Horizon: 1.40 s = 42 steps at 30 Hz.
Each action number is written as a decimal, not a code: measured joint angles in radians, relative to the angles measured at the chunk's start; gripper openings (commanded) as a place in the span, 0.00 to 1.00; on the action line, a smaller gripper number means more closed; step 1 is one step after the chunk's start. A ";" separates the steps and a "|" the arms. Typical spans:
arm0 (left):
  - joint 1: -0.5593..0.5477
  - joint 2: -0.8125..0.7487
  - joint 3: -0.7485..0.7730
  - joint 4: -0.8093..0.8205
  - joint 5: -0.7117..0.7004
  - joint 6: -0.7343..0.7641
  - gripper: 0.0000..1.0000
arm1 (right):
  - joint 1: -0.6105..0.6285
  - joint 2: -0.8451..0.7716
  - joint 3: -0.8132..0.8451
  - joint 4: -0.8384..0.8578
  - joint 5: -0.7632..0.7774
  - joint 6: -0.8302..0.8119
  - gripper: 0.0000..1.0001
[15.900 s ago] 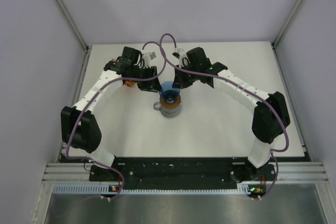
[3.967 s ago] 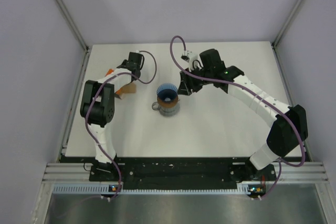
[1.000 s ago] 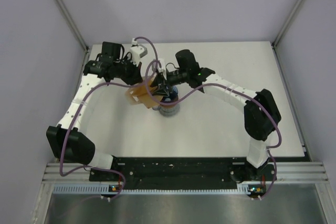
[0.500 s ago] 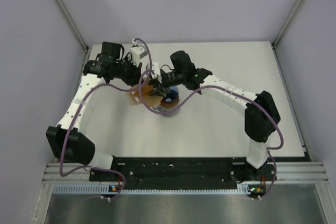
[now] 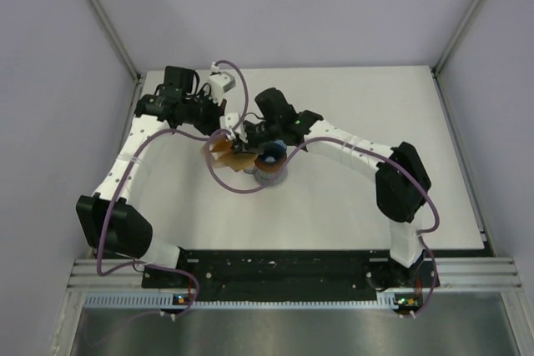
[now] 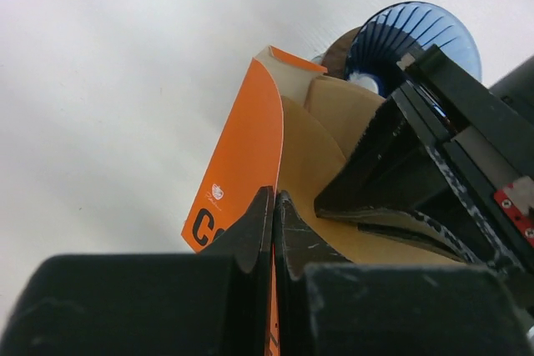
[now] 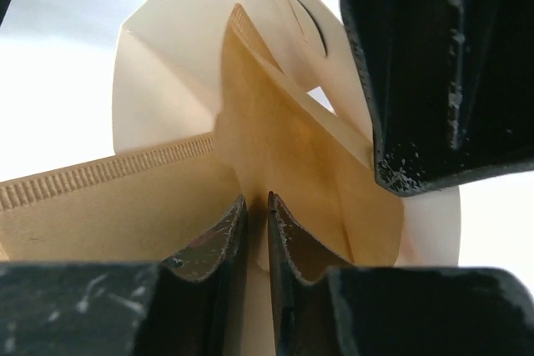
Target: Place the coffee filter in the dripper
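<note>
My left gripper (image 6: 274, 199) is shut on the edge of the orange packet (image 6: 242, 156) and holds it up, left of the dripper; in the top view the gripper (image 5: 219, 137) and the packet (image 5: 224, 156) show too. My right gripper (image 7: 254, 202) has reached into the packet's open mouth and is shut on a tan coffee filter (image 7: 284, 147) from the stack. In the top view my right gripper (image 5: 244, 144) sits between packet and dripper. The blue ribbed dripper (image 6: 413, 39) stands empty on a brown ring (image 6: 337, 49) over the grey mug (image 5: 269, 175).
The packet's cream inner flap (image 7: 167, 56) stands behind the filters. My left fingers (image 7: 434, 64) fill the upper right of the right wrist view. White tabletop (image 5: 359, 198) surrounds the mug, with grey walls on three sides.
My right gripper has moved left from above the dripper into the packet's mouth. The left arm has picked up the packet, which now hangs higher and closer to the mug.
</note>
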<state>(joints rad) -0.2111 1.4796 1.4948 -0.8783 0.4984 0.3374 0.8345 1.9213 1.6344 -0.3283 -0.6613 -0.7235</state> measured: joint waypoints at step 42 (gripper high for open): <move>0.341 0.237 -0.130 0.264 0.177 0.063 0.53 | 0.105 0.283 0.284 -0.068 0.401 -0.319 0.00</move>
<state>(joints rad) 0.1299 1.7168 1.3647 -0.6144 0.6750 0.4000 0.9394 2.2044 1.9186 -0.3962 -0.2607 -1.0428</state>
